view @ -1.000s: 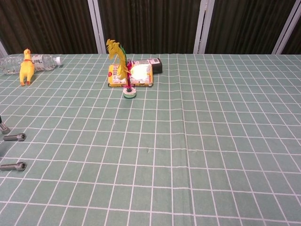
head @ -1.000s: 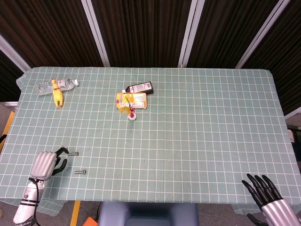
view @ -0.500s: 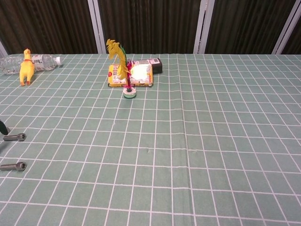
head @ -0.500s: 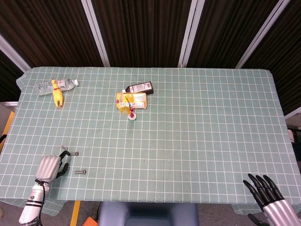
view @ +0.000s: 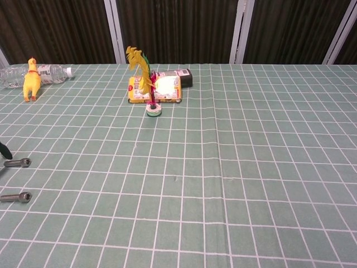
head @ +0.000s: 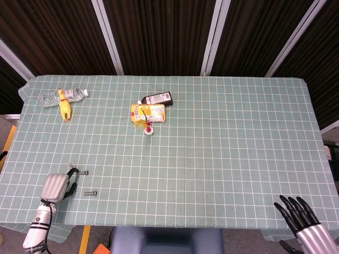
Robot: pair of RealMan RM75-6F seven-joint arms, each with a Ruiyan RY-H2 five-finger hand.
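My left hand (head: pixel 55 186) lies at the table's front left corner, fingers curled toward a small steel bolt (head: pixel 82 172). Its dark fingertips reach the bolt's left end; whether they pinch it is hidden. In the chest view that bolt (view: pixel 18 162) lies flat on the cloth, with one dark fingertip (view: pixel 3 150) at the frame's left edge. A second bolt (head: pixel 90 193) lies loose just right of the hand, also seen as the nearer bolt (view: pixel 15 196). My right hand (head: pixel 303 222) hangs off the front right corner, fingers spread, holding nothing.
A green checked cloth (head: pixel 222 148) covers the table. At the back left lie a water bottle (head: pixel 63 97) and a yellow rubber chicken (head: pixel 64 108). Near the back middle are a dark bottle (head: pixel 157 98), a yellow packet (head: pixel 149 112) and a feathered shuttlecock (view: pixel 148 84).
My left hand has drawn back slightly toward the front edge and its fingers have closed in beside the bolt. Both bolts and the right hand have stayed in place.
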